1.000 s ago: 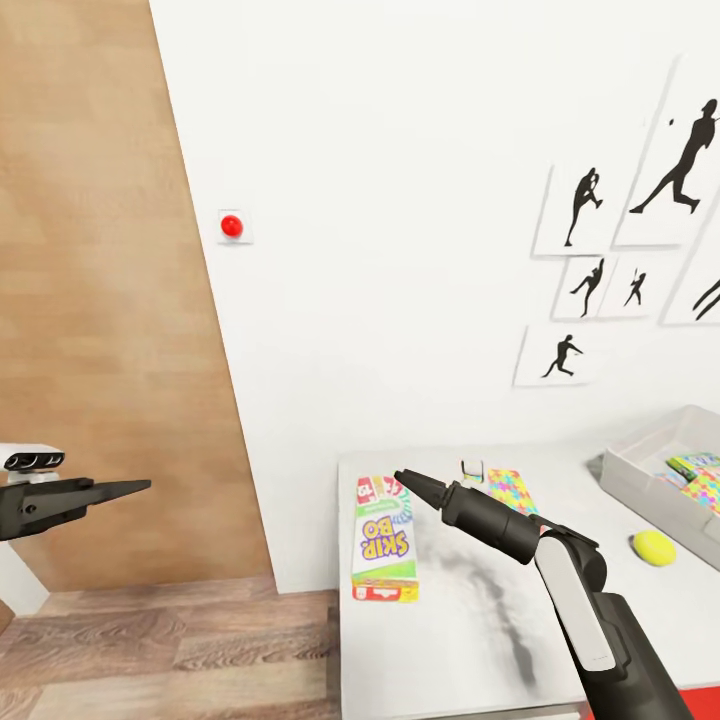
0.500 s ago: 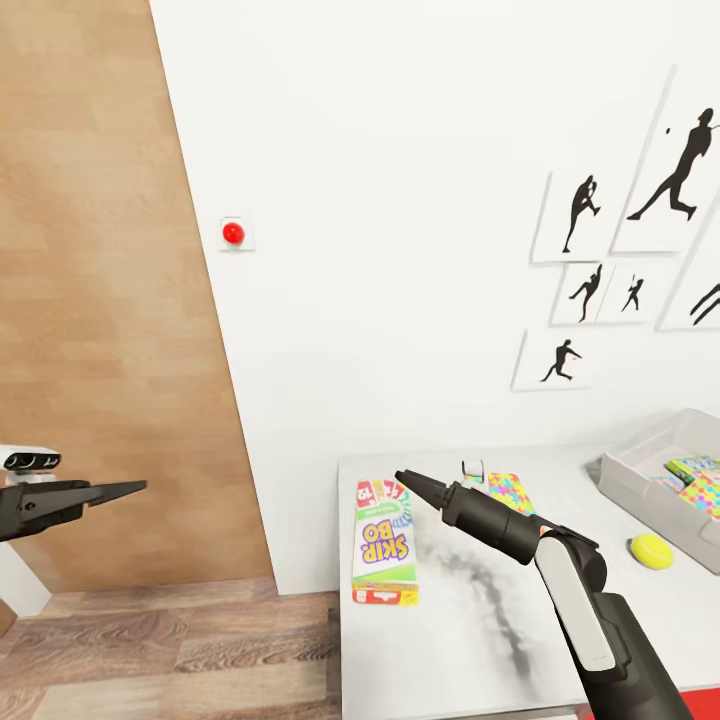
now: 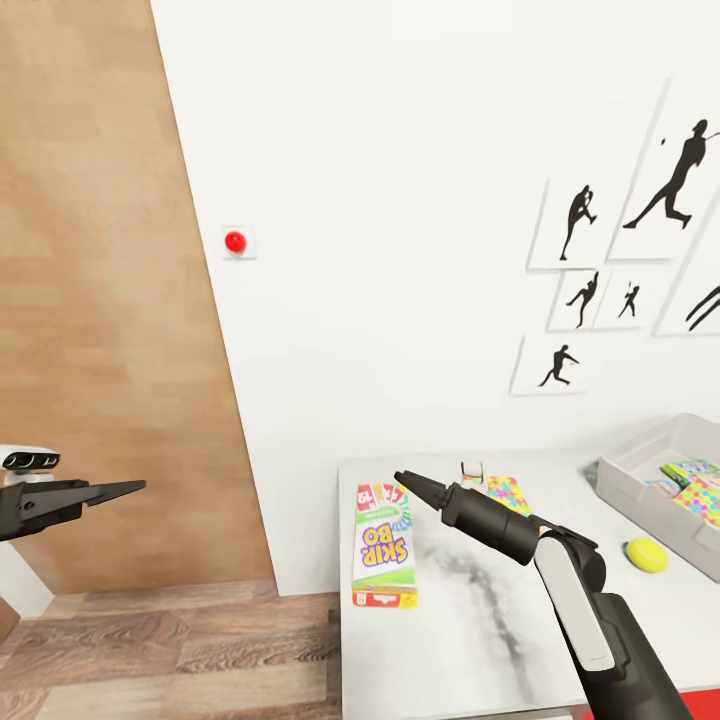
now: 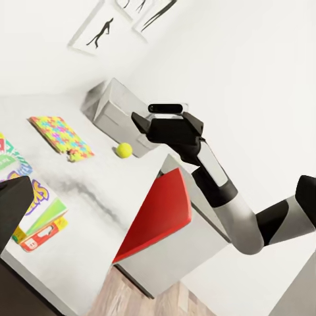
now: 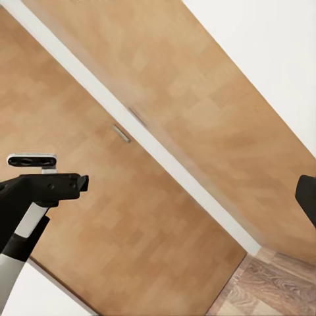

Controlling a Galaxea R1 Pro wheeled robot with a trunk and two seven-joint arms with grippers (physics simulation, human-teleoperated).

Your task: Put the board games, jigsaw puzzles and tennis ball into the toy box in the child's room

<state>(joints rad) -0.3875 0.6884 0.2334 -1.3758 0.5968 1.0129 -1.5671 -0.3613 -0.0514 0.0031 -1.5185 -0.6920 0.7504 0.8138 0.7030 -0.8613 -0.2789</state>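
The table [image 3: 470, 640] stands against a white wall, and its top is light grey. A SKIP BO box [image 3: 384, 545] lies flat on the table near the left edge. Its long side points away from the robot. A jigsaw [image 3: 508, 494] lies flat farther back, to the right of the box and apart from it. A small white thing with a dark face [image 3: 472, 469] stands just behind the jigsaw. The ball [image 3: 647, 554] sits on the table just in front of the toy box [image 3: 630, 470], at the right. Bright flat toys [image 3: 695, 478] lie inside the toy box.

The right gripper [image 3: 408, 484] hangs over the table, between the SKIP BO box and the jigsaw. Its tip points left and away from the robot. The fingers are spread apart, with nothing in them. The left gripper [image 3: 122, 489] hangs off to the left, above the wood floor [image 3: 170, 650] and well apart from the table. It points to the right. Its fingers are also spread apart and empty.

A wood panel [image 3: 100, 300] covers the left side. A red button [image 3: 235, 241] sits on the wall. Black pictures of ball players [image 3: 580, 220] hang above the toy box.

In the left wrist view, the jigsaw [image 4: 60, 136], the ball [image 4: 124, 150] and the toy box [image 4: 115, 112] sit on the table, with a red panel [image 4: 161, 210] at its end
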